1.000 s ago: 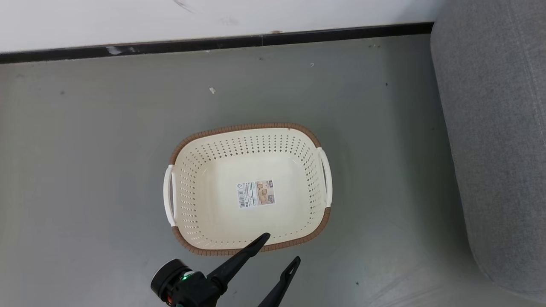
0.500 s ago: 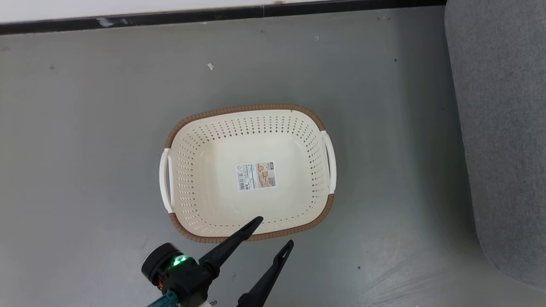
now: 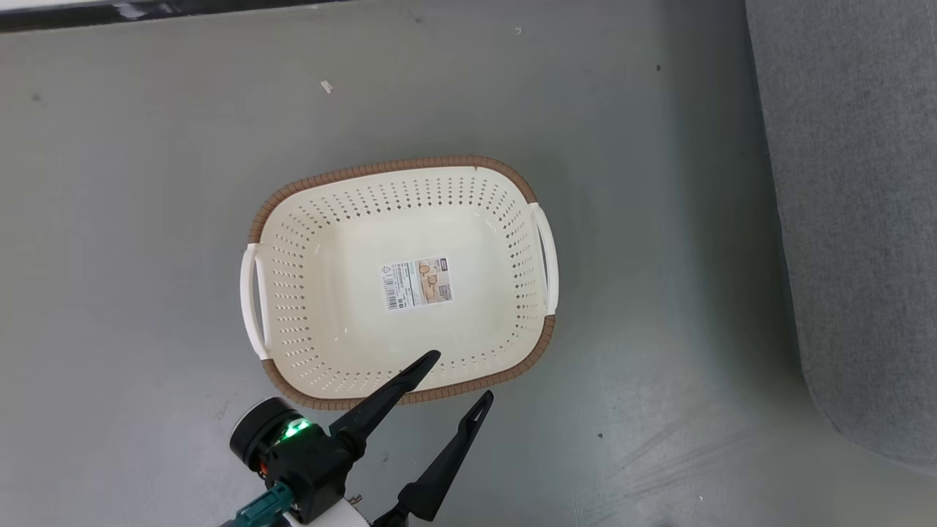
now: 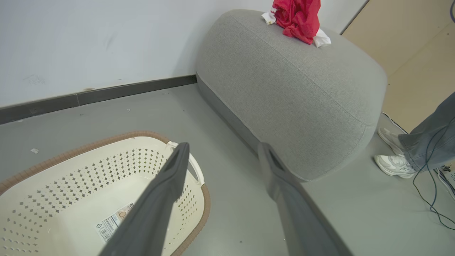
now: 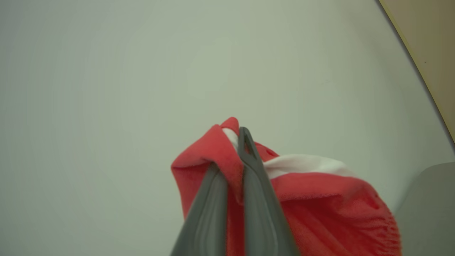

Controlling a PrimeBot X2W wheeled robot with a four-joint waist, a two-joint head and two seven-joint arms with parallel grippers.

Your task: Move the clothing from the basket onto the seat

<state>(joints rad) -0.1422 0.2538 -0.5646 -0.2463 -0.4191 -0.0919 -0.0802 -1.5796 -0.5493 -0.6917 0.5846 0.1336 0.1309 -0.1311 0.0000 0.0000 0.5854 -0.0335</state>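
Observation:
The cream basket [image 3: 293, 219] stands on the floor with nothing inside but its label [image 3: 416, 282]. My left gripper [image 3: 460, 379] hovers open over the basket's near rim, its fingers [image 4: 170, 185] wide apart and holding nothing. The grey seat [image 3: 856, 219] lies along the right. In the left wrist view a bunched red garment with white patches [image 4: 296, 17] touches the top of the seat [image 4: 291, 92]. My right gripper [image 5: 229, 149] is shut on red clothing with a white panel [image 5: 320, 209], with a pale wall behind it. I cannot tell whether these are one garment or two.
A dark skirting board [image 4: 106, 94] runs along the foot of the white wall behind the basket. A person's white shoe and trouser leg [image 4: 394, 165] stand beside the seat's end, with thin cables [image 4: 432, 177] on the floor there. Grey floor [image 3: 659, 329] separates basket and seat.
The head camera has tilted and turned, so the basket and wall edge sit higher and further left in the picture. My left gripper stays open at the basket's near rim.

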